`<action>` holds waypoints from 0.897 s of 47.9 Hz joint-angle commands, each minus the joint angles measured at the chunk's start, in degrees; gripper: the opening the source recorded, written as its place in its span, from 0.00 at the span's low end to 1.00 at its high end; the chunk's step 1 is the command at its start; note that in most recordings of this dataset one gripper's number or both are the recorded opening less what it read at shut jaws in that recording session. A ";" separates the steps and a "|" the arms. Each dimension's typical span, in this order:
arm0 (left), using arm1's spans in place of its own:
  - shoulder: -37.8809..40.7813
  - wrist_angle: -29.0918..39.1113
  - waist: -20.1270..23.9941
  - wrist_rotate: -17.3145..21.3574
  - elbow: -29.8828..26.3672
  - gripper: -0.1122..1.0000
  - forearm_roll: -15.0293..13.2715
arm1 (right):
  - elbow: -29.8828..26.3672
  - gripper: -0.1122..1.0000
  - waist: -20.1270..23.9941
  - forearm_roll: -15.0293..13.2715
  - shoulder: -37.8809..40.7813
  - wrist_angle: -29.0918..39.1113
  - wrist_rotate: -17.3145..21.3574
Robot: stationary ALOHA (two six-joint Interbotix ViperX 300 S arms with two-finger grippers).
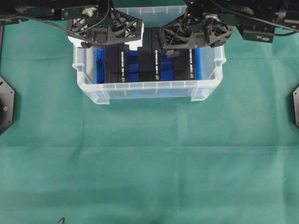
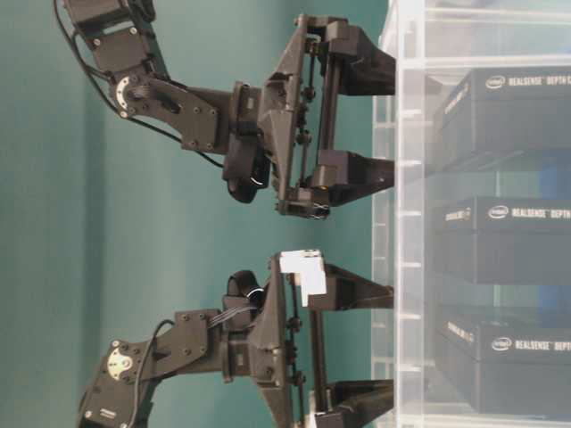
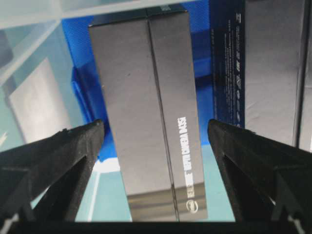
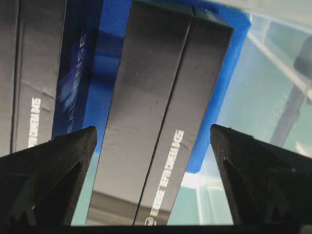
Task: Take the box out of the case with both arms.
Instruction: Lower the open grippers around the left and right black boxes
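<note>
Nearest, bare green tabltop cloth (image 1: 149, 163) across the whole lower half of the overhead view; dark mounting plates (image 1: 5, 106) at its left and right edges.

Next, the case (image 1: 140, 89): clear plastic bin, rimmed, sitting flat on the tabletop toward the far side, blue liner (image 1: 133, 65) on its floor. Inside, three black boxes standing on edge side by side, white lettering on the narrow faces: left box (image 1: 116, 63), middle box (image 1: 152, 60), right box (image 1: 182, 65). All three inside the walls, none lifted clear of the rim.

Above the case, left gripper (image 1: 105, 35), black with a white patch on one finger, fingers spread wide, hanging over the left box. Left wrist view: same box (image 3: 146, 112) centred between two dark fingers (image 3: 53, 165), clear gaps on both sides, nothing gripped.

Alongside, right gripper (image 1: 194, 35), fingers likewise spread wide, over the right box. Right wrist view: that box (image 4: 156, 117) lying between fingers (image 4: 258, 170), not touched on either side; neighbouring box at the left edge.

Table-level view, turned sideways: both grippers (image 2: 357, 125) (image 2: 357, 343) with fingertips at the case rim (image 2: 406, 214), boxes visible through the wall.

Farthest, black arm links and cabling along the top edge of the overhead view.
</note>
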 commanded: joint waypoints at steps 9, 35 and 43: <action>1.14 -0.44 0.18 0.18 -0.53 0.92 -0.70 | -0.09 0.94 -0.35 0.00 0.35 -0.18 0.00; 1.23 0.70 0.18 0.09 0.97 0.92 -1.49 | 0.09 0.94 -0.44 1.49 0.35 3.25 0.35; 1.32 0.35 0.18 0.09 1.49 0.92 -1.67 | 0.09 0.94 -0.35 1.49 0.44 3.43 1.23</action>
